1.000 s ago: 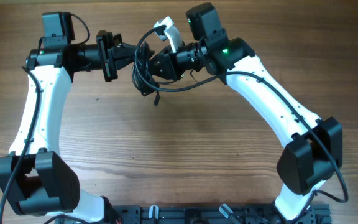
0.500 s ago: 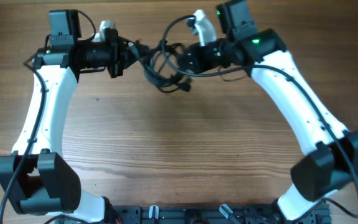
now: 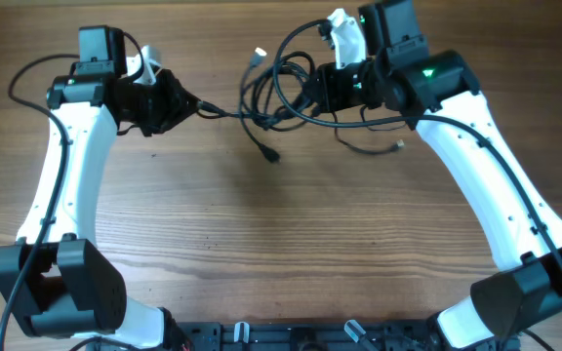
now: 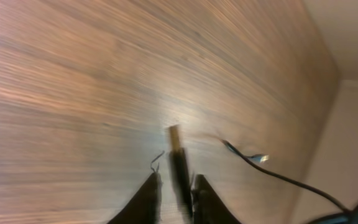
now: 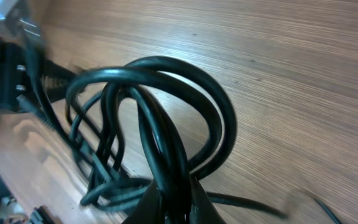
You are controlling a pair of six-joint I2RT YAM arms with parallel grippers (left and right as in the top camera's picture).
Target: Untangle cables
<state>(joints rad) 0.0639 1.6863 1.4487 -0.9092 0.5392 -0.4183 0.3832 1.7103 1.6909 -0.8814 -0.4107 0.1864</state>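
Note:
The cables (image 3: pixel 273 96) form a black tangle of loops hanging above the table at the back centre. My right gripper (image 3: pixel 314 92) is shut on the right side of the tangle; in the right wrist view, several strands (image 5: pixel 163 149) run between its jaws (image 5: pixel 174 185). One taut strand (image 3: pixel 215 110) leads left to my left gripper (image 3: pixel 185 101). In the left wrist view this strand (image 4: pixel 179 165) lies against one finger, with a gap to the other; the gripper (image 4: pixel 176 182) stands slightly open. A loose plug (image 3: pixel 274 157) dangles below the tangle.
A silver-tipped cable end (image 3: pixel 399 146) hangs in the air under the right arm; a similar silver-tipped end (image 4: pixel 263 158) shows in the left wrist view. Another plug (image 3: pixel 259 56) sticks up behind the tangle. The arm bases stand at the front edge.
Both grippers have moved apart, left going left and right going right, so the tangle is stretched wider. The left jaws have parted a little.

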